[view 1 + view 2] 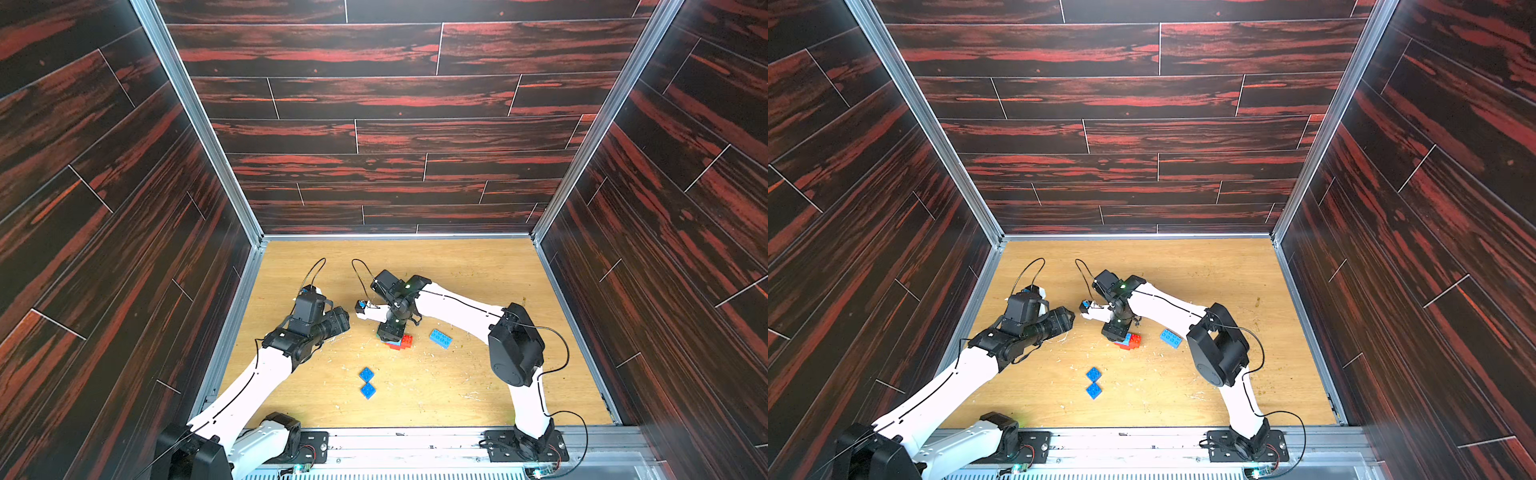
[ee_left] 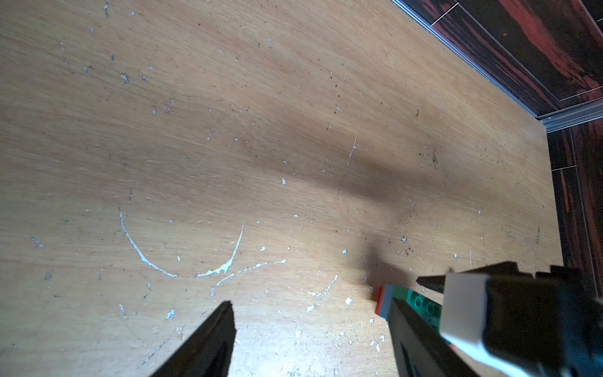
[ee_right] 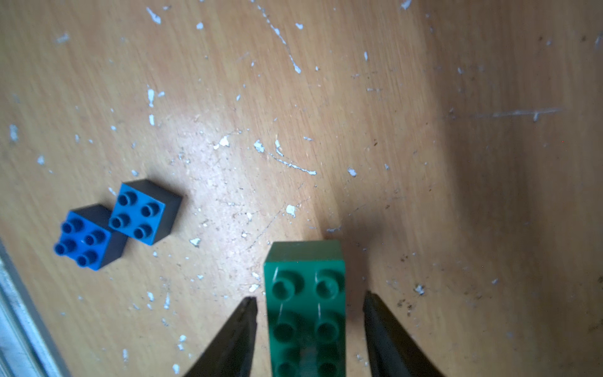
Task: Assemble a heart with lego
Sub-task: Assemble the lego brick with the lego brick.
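The heart point(image 1: 400, 342) point(image 1: 1130, 341) is a small stack of red-orange and light blue bricks near the table's middle, partly hidden under my right arm. A long green brick point(image 3: 305, 293) point(image 2: 422, 303) lies on top of it. My right gripper point(image 3: 310, 298) point(image 1: 390, 331) points down over the green brick, open, a fingertip point(image 3: 248, 306) on each side with a gap showing. My left gripper point(image 2: 310, 303) point(image 1: 343, 322) hovers open and empty to the left of the stack. Two square dark blue bricks point(image 1: 367, 382) point(image 3: 111, 225) lie corner to corner nearer the front.
One long light blue brick point(image 1: 440, 338) point(image 1: 1170, 338) lies loose just right of the stack, by my right arm's elbow. Dark panelled walls with metal rails point(image 1: 577, 332) close in the wooden table point(image 1: 457, 395) on three sides. White scuffs mark the table.
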`<state>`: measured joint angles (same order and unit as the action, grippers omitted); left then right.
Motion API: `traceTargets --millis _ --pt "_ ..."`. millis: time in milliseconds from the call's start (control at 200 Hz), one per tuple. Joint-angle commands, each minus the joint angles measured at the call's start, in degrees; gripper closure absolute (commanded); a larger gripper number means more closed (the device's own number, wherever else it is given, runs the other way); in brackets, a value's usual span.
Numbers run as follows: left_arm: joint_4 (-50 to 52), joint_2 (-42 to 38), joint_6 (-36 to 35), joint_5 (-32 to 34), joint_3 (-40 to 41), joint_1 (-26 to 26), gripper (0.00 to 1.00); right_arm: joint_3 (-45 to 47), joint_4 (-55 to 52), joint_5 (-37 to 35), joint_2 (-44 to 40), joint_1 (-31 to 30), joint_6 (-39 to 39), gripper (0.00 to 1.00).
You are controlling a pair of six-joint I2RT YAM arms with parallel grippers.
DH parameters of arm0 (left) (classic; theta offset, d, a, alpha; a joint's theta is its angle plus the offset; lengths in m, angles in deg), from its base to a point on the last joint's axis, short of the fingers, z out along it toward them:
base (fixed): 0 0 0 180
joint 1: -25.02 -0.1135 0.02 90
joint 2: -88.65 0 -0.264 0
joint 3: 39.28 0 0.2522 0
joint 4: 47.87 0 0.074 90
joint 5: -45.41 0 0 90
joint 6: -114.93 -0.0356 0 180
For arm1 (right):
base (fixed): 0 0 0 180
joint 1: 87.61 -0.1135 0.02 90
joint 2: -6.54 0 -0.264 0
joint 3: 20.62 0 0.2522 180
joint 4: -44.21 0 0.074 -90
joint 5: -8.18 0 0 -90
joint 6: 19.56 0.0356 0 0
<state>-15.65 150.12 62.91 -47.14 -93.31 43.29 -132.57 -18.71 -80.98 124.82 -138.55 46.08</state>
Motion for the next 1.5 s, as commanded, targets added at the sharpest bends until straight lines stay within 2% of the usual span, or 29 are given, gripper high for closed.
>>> traceTargets --millis 0,35,75,195,296,381,431,521,576,636,686,757,907,1032,1157,1493 --pt "1.19 -0.79 -0.27 -0.26 -0.51 -0.38 0.22 0.87 0.89 0.67 -1.95 0.47 0.97 0.19" --pt "1.23 -0.78 -0.27 -0.40 -0.64 -0.42 0.22 1.34 1.75 0.74 -2.97 0.78 1.42 0.07" --pt "1.15 -0.69 -0.35 -0.88 -0.69 -0.40 0.22 1.96 2.62 1.67 -4.45 1.08 1.83 0.02" --pt "0.02 0.45 -1.75 -4.46 -0.95 -0.42 0.20 6.77 8.80 2.46 -11.34 2.36 5.91 0.02" --pt "-0.91 2.27 -3.79 -9.07 -1.80 -0.42 0.17 13.05 15.87 3.73 -18.01 4.87 14.69 0.02" --pt "-2.75 3.52 -4.81 -12.64 -1.83 -0.31 0.15 18.90 20.47 6.71 -22.55 7.96 24.47 0.02" --pt "-3.43 4.59 -5.54 -14.36 -2.10 -0.24 0.15 22.51 22.95 6.16 -24.71 9.72 30.84 0.02" --pt "-3.25 6.84 -7.33 -16.40 -3.50 0.17 0.15 26.57 24.04 7.62 -25.44 11.51 38.50 0.02" --pt "-3.01 8.16 -8.32 -16.61 -4.22 0.66 0.15 27.66 23.60 8.81 -24.98 11.60 40.66 0.02" --pt "-2.12 9.63 -9.67 -16.97 -5.21 1.44 0.15 29.28 23.81 6.56 -25.29 11.85 44.57 0.02" --pt "-1.67 10.66 -10.66 -16.97 -5.68 2.20 0.15 31.16 24.89 7.56 -25.88 12.13 45.21 0.02" --pt "-1.92 12.00 -11.17 -17.26 -6.02 3.28 0.15 32.33 24.01 4.71 -26.10 12.89 47.19 0.02" --pt "-0.03 15.83 -13.94 -16.80 -8.90 6.96 0.15 35.17 25.78 9.38 -24.90 13.50 48.63 0.02" --pt "0.34 18.19 -14.30 -16.08 -9.70 7.39 0.15 36.89 26.65 7.39 -24.53 13.58 49.39 0.02" --pt "0.77 19.85 -15.37 -16.57 -10.72 8.34 0.14 38.25 28.84 10.15 -23.61 13.53 50.08 0.02" --pt "0.08 24.18 -15.30 -16.44 -13.04 9.26 0.14 39.44 30.38 10.87 -21.03 13.45 50.19 0.02"
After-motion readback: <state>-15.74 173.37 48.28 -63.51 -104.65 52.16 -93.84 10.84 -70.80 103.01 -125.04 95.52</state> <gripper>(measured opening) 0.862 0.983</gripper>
